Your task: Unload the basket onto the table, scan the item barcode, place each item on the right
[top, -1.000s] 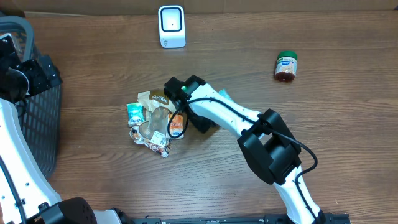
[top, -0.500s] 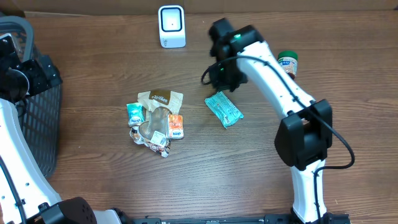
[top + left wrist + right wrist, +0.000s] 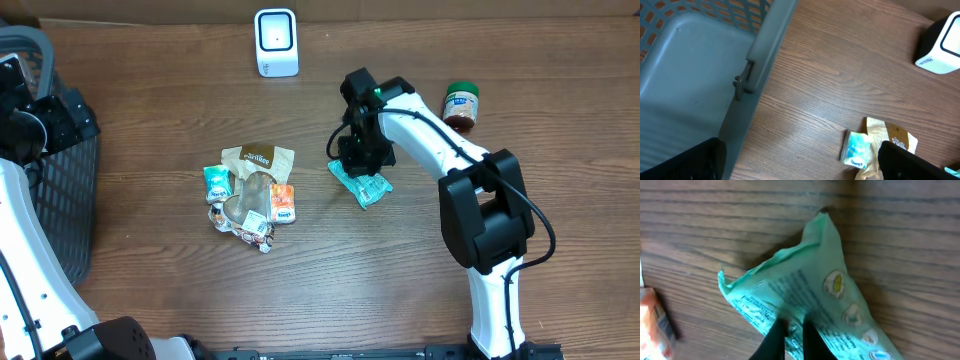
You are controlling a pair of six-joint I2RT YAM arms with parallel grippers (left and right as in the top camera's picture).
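My right claw (image 3: 790,332) is pinched shut on the green packet (image 3: 369,187) at overhead centre, its long axis running upper-left to lower-right. The scanner (image 3: 276,42) sits upper left, and my left claw (image 3: 800,167) gapes far off.

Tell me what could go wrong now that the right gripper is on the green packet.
The right gripper pinches only a small fold of the green packet, so the packet may slip out when it is lifted. The packet is crumpled, so its barcode may not face the scanner cleanly.
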